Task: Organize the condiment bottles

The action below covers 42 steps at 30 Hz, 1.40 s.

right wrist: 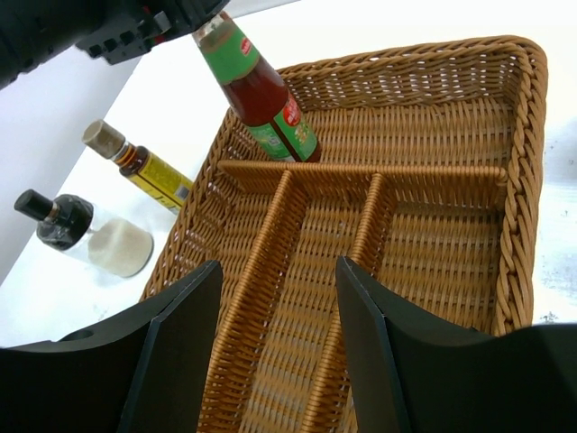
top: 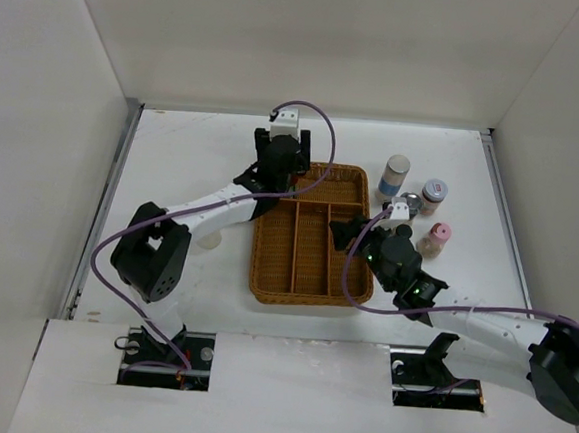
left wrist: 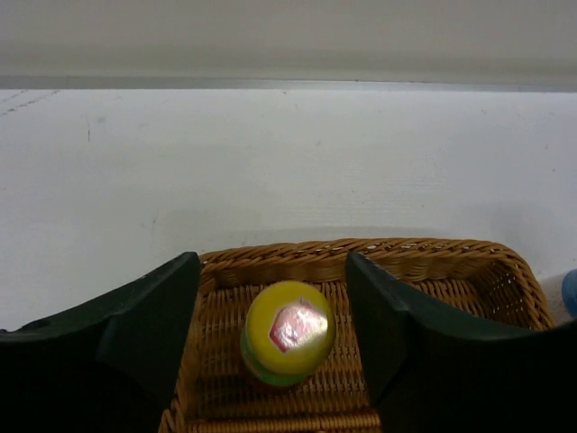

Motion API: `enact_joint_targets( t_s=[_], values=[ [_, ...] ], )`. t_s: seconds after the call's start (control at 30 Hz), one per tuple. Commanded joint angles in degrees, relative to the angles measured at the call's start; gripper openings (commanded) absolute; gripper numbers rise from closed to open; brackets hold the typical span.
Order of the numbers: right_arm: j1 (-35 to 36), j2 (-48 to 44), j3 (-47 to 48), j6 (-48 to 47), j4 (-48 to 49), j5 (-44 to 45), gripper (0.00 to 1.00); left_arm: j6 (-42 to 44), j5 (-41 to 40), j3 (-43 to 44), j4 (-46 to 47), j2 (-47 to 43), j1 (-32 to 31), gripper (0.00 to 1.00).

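Note:
A dark red sauce bottle with a yellow cap stands in the far left compartment of the wicker tray. My left gripper is open around its cap, with a gap on each side. The bottle also shows in the right wrist view. My right gripper is open and empty above the tray's long middle compartments. A second yellow-labelled sauce bottle and a dark-and-white squat one are on the table left of the tray. Right of the tray stand the white-capped blue-labelled, silver-lidded, grey-lidded and pink-capped bottles.
The tray lies mid-table with wicker dividers. White walls enclose the table on the left, back and right. My left arm reaches across the table left of the tray. My right arm lies along the near right.

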Motion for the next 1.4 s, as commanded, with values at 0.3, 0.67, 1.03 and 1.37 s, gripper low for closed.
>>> enact_joint_targets(
  t_s=[0.3,0.67,1.03,1.37],
  values=[
    [-0.79,-0.74,-0.31,0.40,3.02,0.53,0.60,1.27,-2.05,-6.97,5.23,-16.94,0.28,0.83],
    [-0.97,-0.40,0.65,0.75,1.70,-1.31,0.28,-4.17,-2.57,-19.45,-12.69,-30.31,4.23,0.60],
    [-0.88,-0.30,0.65,0.66,1.70,-0.88,0.39,-5.14,-3.63,-21.39,-12.53,-22.85,5.64,0.58],
    [-0.97,0.49,0.91,0.75,1.44,-1.05,0.41,-6.63,-5.65,-24.47,-11.74,-23.99,6.78,0.47]
  ],
)
